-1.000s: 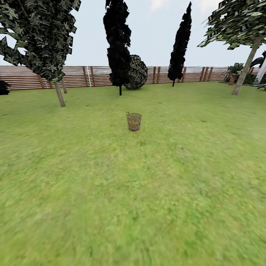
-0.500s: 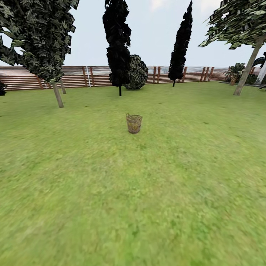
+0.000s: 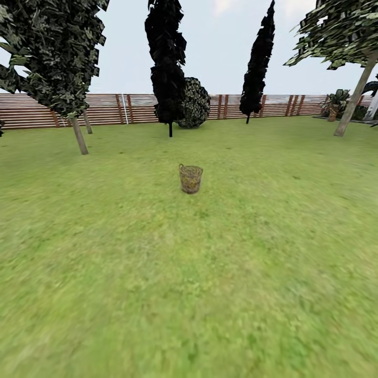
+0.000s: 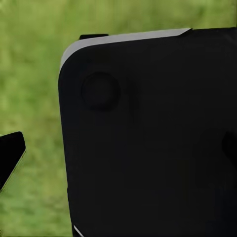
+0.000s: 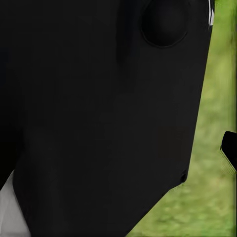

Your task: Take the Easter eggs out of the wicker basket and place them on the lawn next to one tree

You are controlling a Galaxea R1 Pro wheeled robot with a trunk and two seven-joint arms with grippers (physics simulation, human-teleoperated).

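you are facing the wicker basket, standing upright alone on the lawn, well short of the wooden fence. one leafy tree is rising far left, another far right, dark conical trees between. your grippers: i cannot tell their state, a black housing is blocking both wrist views.

A wooden fence backs 2 dark conical trees and a round bush.
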